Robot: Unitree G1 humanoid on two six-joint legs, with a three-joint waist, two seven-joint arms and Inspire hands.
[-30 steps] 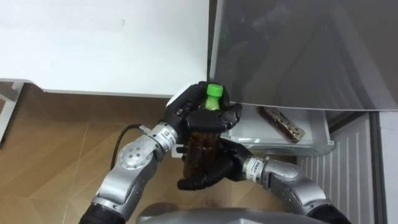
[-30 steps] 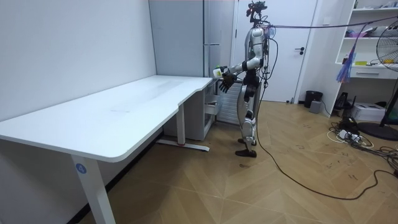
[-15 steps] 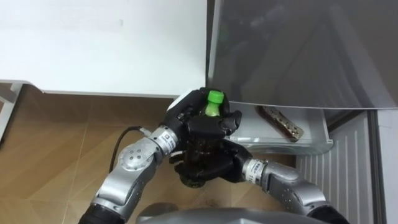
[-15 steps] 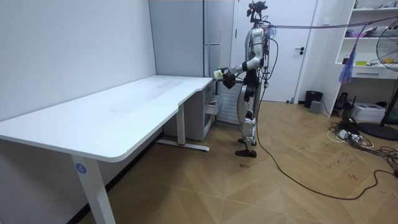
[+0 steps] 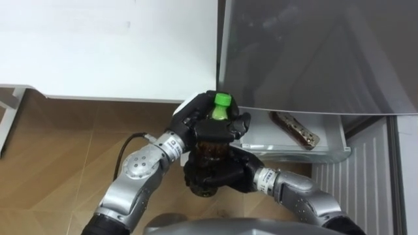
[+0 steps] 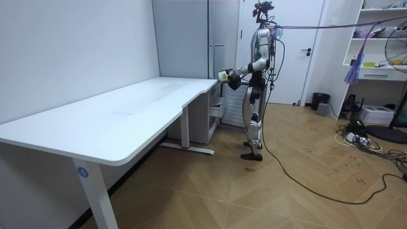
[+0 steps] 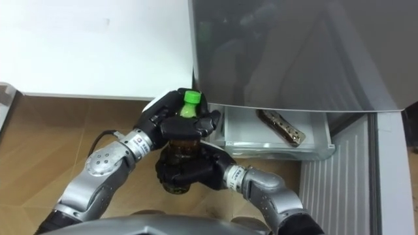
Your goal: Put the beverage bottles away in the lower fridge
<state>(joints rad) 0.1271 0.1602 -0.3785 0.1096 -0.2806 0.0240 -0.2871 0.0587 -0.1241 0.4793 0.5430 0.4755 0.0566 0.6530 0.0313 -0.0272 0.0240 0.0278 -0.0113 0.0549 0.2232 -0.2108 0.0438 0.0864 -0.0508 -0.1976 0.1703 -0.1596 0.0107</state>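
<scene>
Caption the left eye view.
Left robot hand and right robot hand clasp a green-capped drink bottle beside the open fridge drawer.

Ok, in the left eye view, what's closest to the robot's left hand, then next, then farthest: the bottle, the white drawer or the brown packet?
1. The bottle: held in the left hand, by its top; the right hand grips lower down.
2. The white drawer: its near end is just right of the hand.
3. The brown packet: inside the drawer, further right.
</scene>
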